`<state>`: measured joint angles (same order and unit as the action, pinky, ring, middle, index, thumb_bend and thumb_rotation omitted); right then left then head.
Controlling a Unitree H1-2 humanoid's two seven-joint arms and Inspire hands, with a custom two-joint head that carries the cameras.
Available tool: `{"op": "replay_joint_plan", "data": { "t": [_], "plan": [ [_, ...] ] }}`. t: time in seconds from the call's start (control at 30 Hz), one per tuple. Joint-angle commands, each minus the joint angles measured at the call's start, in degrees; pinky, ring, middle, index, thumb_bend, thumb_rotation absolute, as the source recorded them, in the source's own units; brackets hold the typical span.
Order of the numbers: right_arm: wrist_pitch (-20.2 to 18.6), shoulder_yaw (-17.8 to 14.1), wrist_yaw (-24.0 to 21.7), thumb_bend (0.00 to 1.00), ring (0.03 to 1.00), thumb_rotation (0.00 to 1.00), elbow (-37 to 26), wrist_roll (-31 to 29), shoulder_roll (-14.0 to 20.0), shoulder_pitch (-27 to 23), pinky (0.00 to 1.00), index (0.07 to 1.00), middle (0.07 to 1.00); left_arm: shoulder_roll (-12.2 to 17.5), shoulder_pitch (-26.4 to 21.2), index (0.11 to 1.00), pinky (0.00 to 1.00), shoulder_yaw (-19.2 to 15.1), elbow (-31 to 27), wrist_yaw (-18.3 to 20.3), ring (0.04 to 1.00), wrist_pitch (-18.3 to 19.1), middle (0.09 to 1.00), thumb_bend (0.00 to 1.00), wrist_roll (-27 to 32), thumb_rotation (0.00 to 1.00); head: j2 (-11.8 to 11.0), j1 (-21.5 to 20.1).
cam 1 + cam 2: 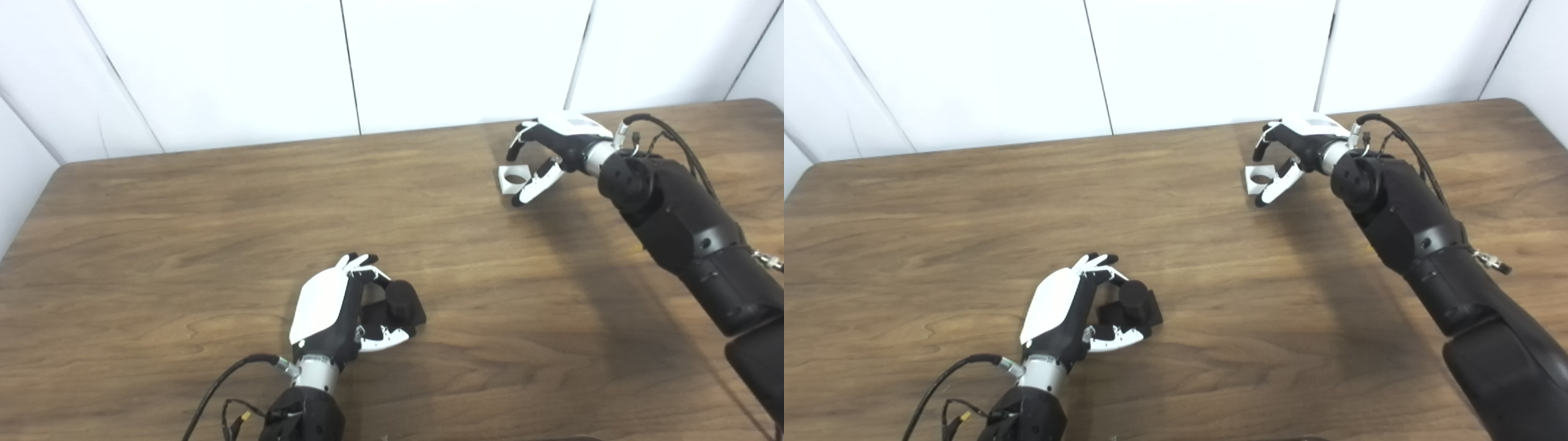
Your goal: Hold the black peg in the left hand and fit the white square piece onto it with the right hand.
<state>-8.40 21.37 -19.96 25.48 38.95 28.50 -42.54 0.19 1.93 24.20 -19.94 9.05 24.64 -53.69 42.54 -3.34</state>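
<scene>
The table (184, 245) is brown wood with a darker streaked grain, and the wall panels (459, 61) behind it are plain white. The peg (404, 301) is matte black, the square piece (513, 179) white; both hands, left (343, 312) and right (551, 153), are white-shelled over black, on black arms

The left robot hand (340, 312) has a smooth white back plate over a black body, with white-and-black fingers (358, 262), a short silver wrist collar (315, 372) and a black forearm trailing a looped black cable (214, 392) with a small yellow connector. The right robot hand (554, 150) is built alike, white on its back and black beneath, joined by a silver collar (597, 156) to a bulky matte black arm (686, 239). Black wires (667, 131) arch over that wrist, and a small round fastener shows on the arm's shell.
</scene>
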Motion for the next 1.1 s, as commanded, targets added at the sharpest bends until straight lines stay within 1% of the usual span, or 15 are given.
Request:
{"op": "replay_joint_plan", "data": {
  "t": [0.0, 0.23, 0.73, 0.93, 1.07],
  "plan": [
    [1.34, -0.66, 1.86, 0.91, 1.0, 0.28, -0.24, 0.24, 0.34, -4.37, 1.0, 0.697, 0.948, -0.1, 0.63, 0.491, 0.91, 0.98, 0.45, 1.35, 0.962, 0.31, 0.883, 0.52, -0.67, 0.07, 0.1, -0.03],
    [1.35, -0.52, 2.14, 0.9, 1.0, 0.28, 1.18, 0.57, -0.02, -5.11, 1.0, 0.698, 0.948, -0.05, 0.66, 0.491, 0.89, 1.02, 0.23, 1.6, 0.959, 0.49, 0.881, 0.52, -1.12, 0.07, 0.13, 0.05],
    [1.63, -0.35, 3.04, 0.91, 1.0, 0.26, 3.44, 1.05, -0.18, -5.44, 1.0, 0.687, 0.943, -0.2, 0.24, 0.491, 0.89, 0.97, 0.11, 1.82, 0.957, 0.54, 0.88, 0.52, -1.25, 0.07, 0.32, 0.28],
    [1.3, 0.13, 2.87, 0.9, 1.0, 0.27, 4.17, 1.7, -0.15, -5.59, 1.0, 0.689, 0.945, -0.13, 0.0, 0.491, 0.87, 0.79, 0.36, 1.74, 0.955, 0.54, 0.879, 0.52, -1.38, 0.07, 0.19, 0.2],
    [1.28, 0.49, 2.64, 0.89, 1.0, 0.27, 4.67, 2.12, -0.09, -5.58, 1.0, 0.691, 0.947, -0.31, 0.02, 0.49, 0.87, 0.53, 0.47, 1.58, 0.951, 0.6, 0.879, 0.52, -1.09, 0.07, 0.03, 0.12]
  ]
}}
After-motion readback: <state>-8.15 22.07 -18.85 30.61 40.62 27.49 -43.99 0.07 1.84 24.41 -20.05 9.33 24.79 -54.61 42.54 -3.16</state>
